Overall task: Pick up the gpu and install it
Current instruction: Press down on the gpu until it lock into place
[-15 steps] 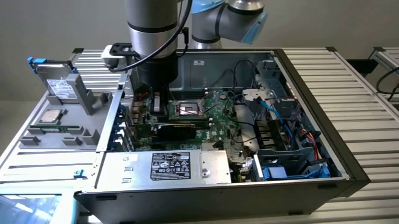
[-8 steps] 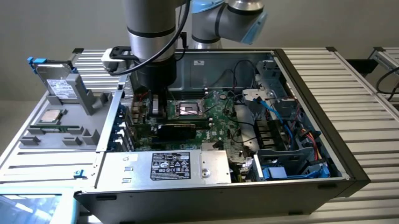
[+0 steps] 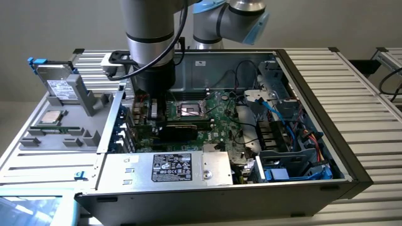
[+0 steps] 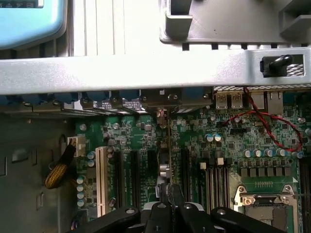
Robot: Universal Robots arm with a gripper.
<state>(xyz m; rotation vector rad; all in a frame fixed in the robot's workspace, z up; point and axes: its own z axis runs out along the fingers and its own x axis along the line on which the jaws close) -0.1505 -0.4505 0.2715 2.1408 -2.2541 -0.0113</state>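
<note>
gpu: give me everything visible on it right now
The gpu appears edge-on in the wrist view: a thin green board standing upright on the motherboard among the expansion slots, its silver metal bracket end up against the case's rear wall. The hand is shut on its upper edge. In the exterior view it sits low inside the open case, below the arm, with a black cooler block on the face turned toward the exterior camera. Whether it is fully seated in a slot cannot be told.
</note>
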